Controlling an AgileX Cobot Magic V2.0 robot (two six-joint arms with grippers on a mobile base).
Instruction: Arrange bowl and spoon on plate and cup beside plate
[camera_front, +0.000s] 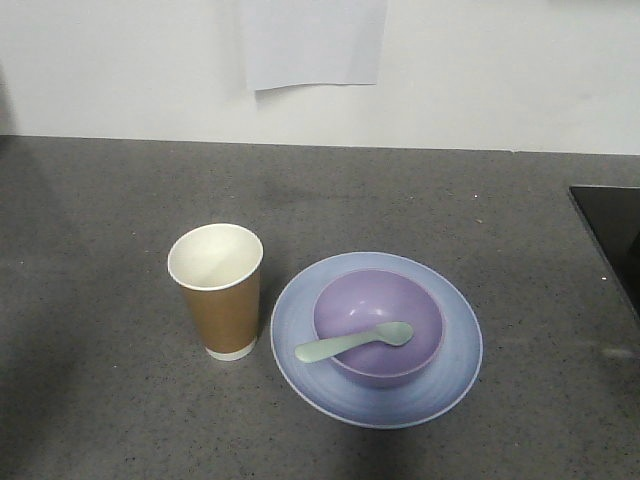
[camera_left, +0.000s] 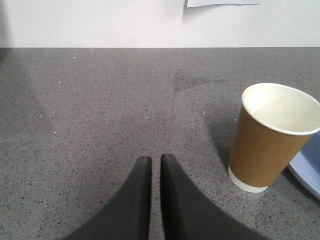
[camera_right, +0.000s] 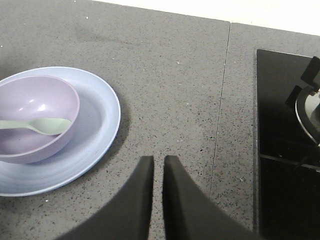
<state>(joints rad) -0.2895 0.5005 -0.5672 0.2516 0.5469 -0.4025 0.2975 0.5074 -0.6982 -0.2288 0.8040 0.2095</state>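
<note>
The pale blue plate (camera_front: 455, 375) lies on the grey counter with the lavender bowl (camera_front: 420, 305) standing on it. A mint-green spoon (camera_front: 352, 343) rests across the bowl's inside. Just left of the plate stands the brown paper cup (camera_front: 222, 310), upright. In the left wrist view my left gripper (camera_left: 156, 159) is shut and empty, hanging to the left of the cup (camera_left: 260, 150). My right gripper (camera_right: 158, 159) is shut on nothing too, to the right of the plate (camera_right: 100, 125), the bowl (camera_right: 30, 100) and the spoon (camera_right: 35, 125). Neither gripper shows in the front view.
A black cooktop (camera_front: 615, 235) is set into the counter at the right; a burner (camera_right: 307, 107) shows on it in the right wrist view. A white wall with a sheet of paper (camera_front: 312, 42) stands behind the counter.
</note>
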